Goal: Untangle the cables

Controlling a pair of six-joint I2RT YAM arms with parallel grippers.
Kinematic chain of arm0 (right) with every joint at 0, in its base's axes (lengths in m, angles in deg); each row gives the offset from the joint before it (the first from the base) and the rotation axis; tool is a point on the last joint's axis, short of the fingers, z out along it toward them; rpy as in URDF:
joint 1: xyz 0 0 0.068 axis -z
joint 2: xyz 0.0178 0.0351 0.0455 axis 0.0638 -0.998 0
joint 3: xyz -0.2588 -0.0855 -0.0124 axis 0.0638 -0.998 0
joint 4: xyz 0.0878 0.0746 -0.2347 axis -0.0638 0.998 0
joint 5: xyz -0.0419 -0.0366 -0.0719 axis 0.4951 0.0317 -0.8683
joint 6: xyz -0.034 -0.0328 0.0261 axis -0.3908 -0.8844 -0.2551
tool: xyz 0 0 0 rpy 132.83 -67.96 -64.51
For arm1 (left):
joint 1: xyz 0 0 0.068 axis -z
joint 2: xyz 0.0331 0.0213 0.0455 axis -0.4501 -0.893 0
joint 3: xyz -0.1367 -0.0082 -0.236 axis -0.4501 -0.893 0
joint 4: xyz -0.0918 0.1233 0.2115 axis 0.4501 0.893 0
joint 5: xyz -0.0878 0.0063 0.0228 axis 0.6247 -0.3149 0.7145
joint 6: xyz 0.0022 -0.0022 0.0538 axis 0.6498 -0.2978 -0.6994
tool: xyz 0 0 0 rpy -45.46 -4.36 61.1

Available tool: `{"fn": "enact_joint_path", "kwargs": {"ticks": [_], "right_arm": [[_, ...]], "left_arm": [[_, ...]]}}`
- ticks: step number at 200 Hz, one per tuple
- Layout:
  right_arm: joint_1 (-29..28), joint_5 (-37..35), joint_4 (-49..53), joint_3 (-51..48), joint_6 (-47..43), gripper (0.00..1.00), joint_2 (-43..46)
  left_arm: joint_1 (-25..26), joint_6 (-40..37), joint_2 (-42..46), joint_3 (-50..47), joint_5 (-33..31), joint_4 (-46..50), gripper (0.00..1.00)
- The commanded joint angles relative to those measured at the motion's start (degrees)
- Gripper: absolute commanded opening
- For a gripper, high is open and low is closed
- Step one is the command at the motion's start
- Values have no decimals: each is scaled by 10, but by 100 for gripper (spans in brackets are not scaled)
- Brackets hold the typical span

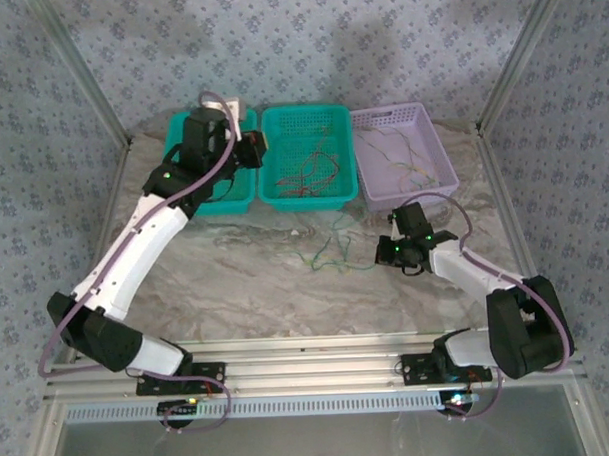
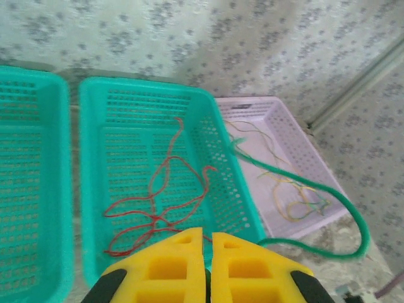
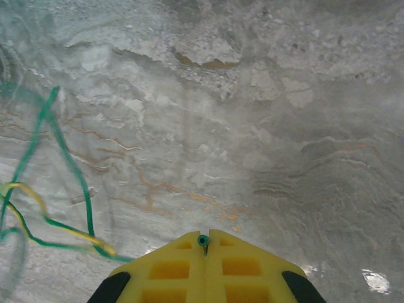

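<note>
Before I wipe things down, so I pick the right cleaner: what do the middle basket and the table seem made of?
Middle basket: probably moulded plastic, teal, smooth, walls pierced by rows of holes. Table: marble or marble-print, grey with brownish veins, slight sheen.

from overhead the left arm (image 1: 145, 239) hides most of the left teal basket (image 1: 235, 195). at the right gripper (image 3: 207, 235) a green wire (image 3: 203, 240) shows just its tip in the closed seam, the rest tucked under. the cables (image 3: 82, 235) beside it blur and run off the left edge.
</note>
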Motion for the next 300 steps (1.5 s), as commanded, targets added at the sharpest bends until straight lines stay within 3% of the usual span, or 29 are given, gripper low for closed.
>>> {"fn": "enact_joint_path", "kwargs": {"ticks": [1, 65, 92, 120, 221, 239, 267, 284, 300], "right_arm": [[6, -8, 5, -13, 4, 0, -2], [-2, -14, 20, 1, 0, 0, 69], [-11, -45, 41, 30, -9, 0, 130], [-30, -78, 63, 66, -20, 0, 173], [-161, -66, 79, 144, -70, 0, 197], [-178, -73, 90, 157, -77, 0, 194], [-197, -84, 95, 163, -78, 0, 204], [-201, -83, 94, 164, -77, 0, 208], [-201, -81, 95, 166, -78, 0, 206]], "left_arm": [[-37, -22, 32, 31, -2, 48, 0], [-135, -39, 62, -10, -13, 55, 0], [-178, -20, 21, -51, -8, 31, 0], [-229, 23, -44, -73, 52, -2, 0], [-237, 29, -264, 17, 44, 25, 0], [-237, 21, -301, 52, 42, 40, 15], [-237, 12, -335, 78, 48, 55, 23], [-235, 10, -331, 75, 50, 50, 43], [-233, 9, -320, 73, 58, 47, 54]]}}
